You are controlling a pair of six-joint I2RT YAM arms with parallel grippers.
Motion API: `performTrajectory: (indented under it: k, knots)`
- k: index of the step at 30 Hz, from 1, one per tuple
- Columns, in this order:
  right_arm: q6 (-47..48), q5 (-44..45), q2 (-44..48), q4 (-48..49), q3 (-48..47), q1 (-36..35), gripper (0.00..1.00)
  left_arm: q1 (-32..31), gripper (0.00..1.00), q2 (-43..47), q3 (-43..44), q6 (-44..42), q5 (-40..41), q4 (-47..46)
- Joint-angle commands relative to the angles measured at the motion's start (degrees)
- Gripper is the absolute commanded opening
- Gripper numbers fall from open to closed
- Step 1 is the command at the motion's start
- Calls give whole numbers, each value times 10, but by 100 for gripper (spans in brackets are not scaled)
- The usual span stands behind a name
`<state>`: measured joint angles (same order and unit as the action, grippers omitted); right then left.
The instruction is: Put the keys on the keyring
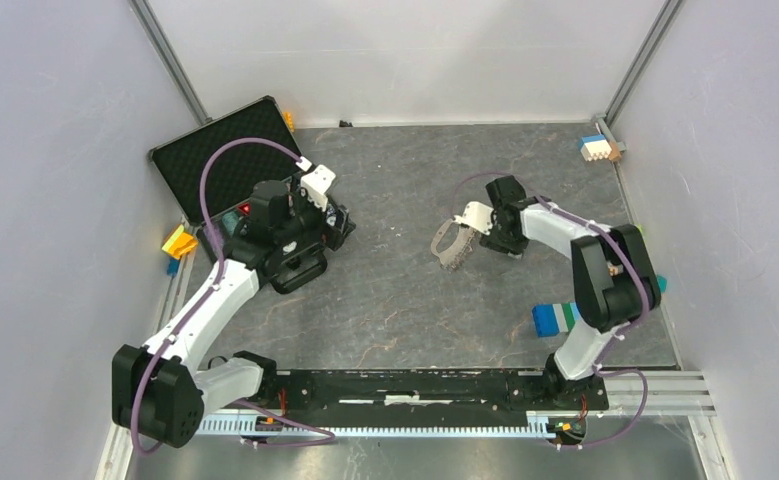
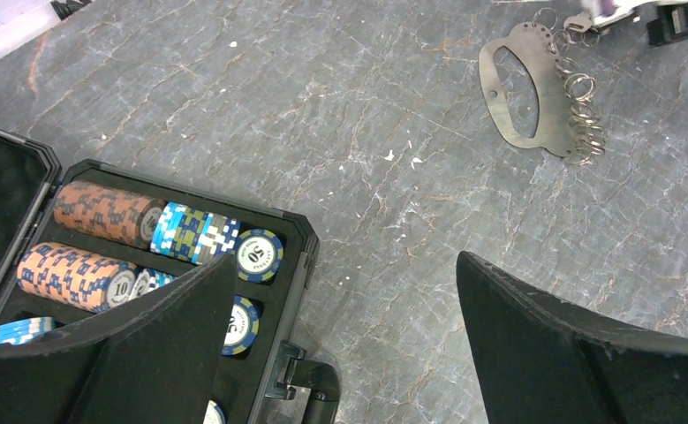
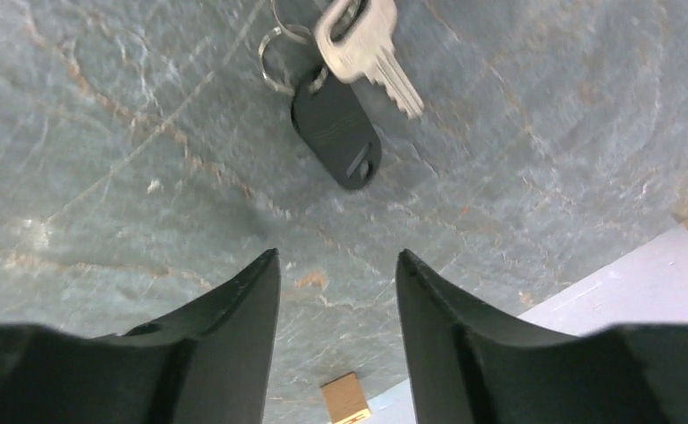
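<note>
The keyring (image 1: 452,245) is a flat grey D-shaped loop lying on the dark stone table at centre right. In the left wrist view the keyring (image 2: 548,110) carries several small split rings along one edge. A silver key (image 3: 362,35) and a black plastic fob (image 3: 336,132) share a small split ring and lie on the table ahead of my right gripper (image 3: 338,253). That gripper is open and empty, just right of the keyring's far end (image 1: 497,236). My left gripper (image 2: 345,258) is open and empty over the edge of a black case (image 1: 330,225), far from the keyring.
An open black case (image 1: 220,165) holds rows of poker chips (image 2: 102,221); its handle (image 2: 318,380) lies below the left gripper. Coloured blocks sit at the table's edges: (image 1: 555,318), (image 1: 178,240), (image 1: 598,148). A wooden block (image 3: 344,397) lies near the wall.
</note>
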<state>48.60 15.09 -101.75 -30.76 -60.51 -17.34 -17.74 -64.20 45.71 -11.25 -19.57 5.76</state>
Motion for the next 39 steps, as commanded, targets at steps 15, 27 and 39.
performTrajectory:
  k: [15, 27, 39]
  knots:
    - [-189, -84, 322, 171, 88, 58, 98, 45, 100, 89, -17, 23, 186, -71]
    - [-281, -104, 510, 275, 212, 58, 98, 61, 100, 211, -59, 70, 230, -77]
    - [-293, -126, 665, 303, 319, 58, 98, 62, 100, 341, -77, 84, 242, 82]
